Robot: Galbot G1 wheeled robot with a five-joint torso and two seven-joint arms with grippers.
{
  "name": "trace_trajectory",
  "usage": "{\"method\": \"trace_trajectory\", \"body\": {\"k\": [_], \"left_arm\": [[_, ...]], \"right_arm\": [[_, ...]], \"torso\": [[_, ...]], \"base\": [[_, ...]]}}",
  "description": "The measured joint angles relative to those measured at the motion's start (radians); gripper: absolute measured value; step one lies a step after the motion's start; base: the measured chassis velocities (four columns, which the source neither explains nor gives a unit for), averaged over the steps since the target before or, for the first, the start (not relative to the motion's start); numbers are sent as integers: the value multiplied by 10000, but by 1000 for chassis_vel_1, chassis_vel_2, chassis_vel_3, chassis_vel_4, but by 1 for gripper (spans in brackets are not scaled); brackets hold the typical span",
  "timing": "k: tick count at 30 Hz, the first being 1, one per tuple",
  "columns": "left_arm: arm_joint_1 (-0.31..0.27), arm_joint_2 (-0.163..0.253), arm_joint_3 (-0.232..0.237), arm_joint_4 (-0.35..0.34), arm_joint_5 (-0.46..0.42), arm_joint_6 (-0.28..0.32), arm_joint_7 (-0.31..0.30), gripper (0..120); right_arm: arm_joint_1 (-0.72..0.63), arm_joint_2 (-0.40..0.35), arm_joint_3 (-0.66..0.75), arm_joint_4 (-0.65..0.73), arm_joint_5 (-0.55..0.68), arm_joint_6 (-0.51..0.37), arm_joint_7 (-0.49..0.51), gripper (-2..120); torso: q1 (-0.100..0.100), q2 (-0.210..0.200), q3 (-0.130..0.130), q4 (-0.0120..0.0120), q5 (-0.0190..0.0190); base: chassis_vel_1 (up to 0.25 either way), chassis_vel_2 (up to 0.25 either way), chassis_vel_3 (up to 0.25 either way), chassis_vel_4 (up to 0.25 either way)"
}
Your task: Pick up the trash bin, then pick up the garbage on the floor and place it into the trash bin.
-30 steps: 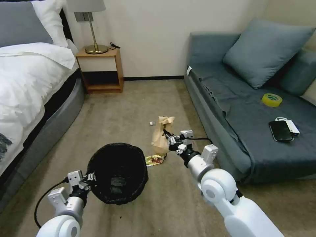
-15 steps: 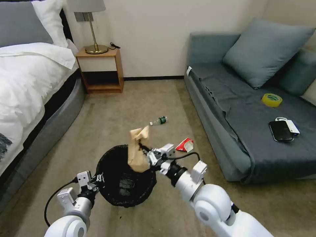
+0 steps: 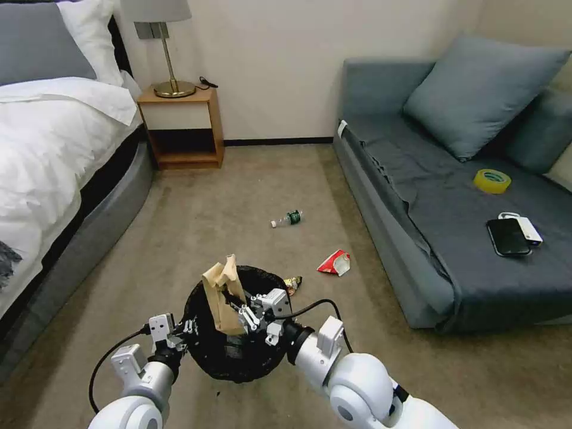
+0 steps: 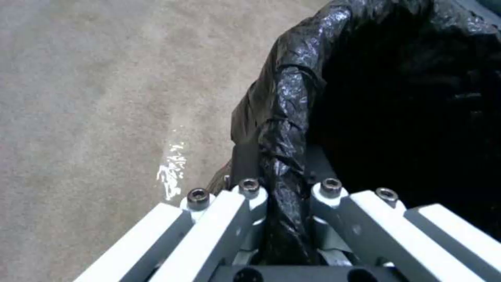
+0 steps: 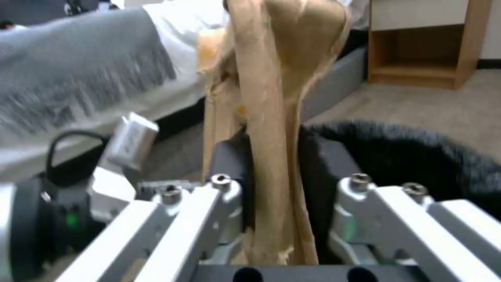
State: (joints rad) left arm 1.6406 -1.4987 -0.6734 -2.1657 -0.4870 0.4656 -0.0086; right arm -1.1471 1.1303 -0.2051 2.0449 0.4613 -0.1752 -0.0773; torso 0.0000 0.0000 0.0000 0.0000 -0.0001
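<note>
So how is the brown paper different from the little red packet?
The tan crumpled paper is up in the air, between the fingers of the opening right gripper over the trash bin; the red-and-white packet lies on the carpet near the sofa. The paper is plain tan and looks bigger; the packet is red and white and looks smaller. Both are crumpled litter.

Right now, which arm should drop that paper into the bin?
Right. The right gripper is letting go of the tan crumpled paper and sits over the trash bin, while the left gripper is clamped on the bin's rim, holding it.
</note>
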Motion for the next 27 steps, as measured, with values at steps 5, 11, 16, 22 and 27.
{"method": "trace_trajectory", "body": {"k": [5,11,16,22,27], "left_arm": [[-17,18,-92,-80,-115,41,-32,4],[-27,53,-303,-128,-101,3,-164,4],[11,78,-581,-225,5,-121,-251,4],[-31,188,-931,-288,-32,-183,-327,4],[-74,207,-1109,-324,-21,-228,-333,4]], "right_arm": [[-81,-14,21,-159,-297,98,-65,42],[-448,-36,456,-91,-830,132,-70,67],[-958,19,1374,217,-1164,137,-23,85],[-1863,-69,2979,688,-1683,384,30,99],[-2853,266,3994,1139,-2496,577,525,100]], "torso": [[0,0,0,0,1],[0,1,0,0,0],[0,0,0,1,1],[0,0,0,0,1],[0,-1,0,-2,1]], "base": [[0,0,0,0],[0,0,0,0],[0,0,0,0],[0,0,0,0],[0,0,0,0]]}}
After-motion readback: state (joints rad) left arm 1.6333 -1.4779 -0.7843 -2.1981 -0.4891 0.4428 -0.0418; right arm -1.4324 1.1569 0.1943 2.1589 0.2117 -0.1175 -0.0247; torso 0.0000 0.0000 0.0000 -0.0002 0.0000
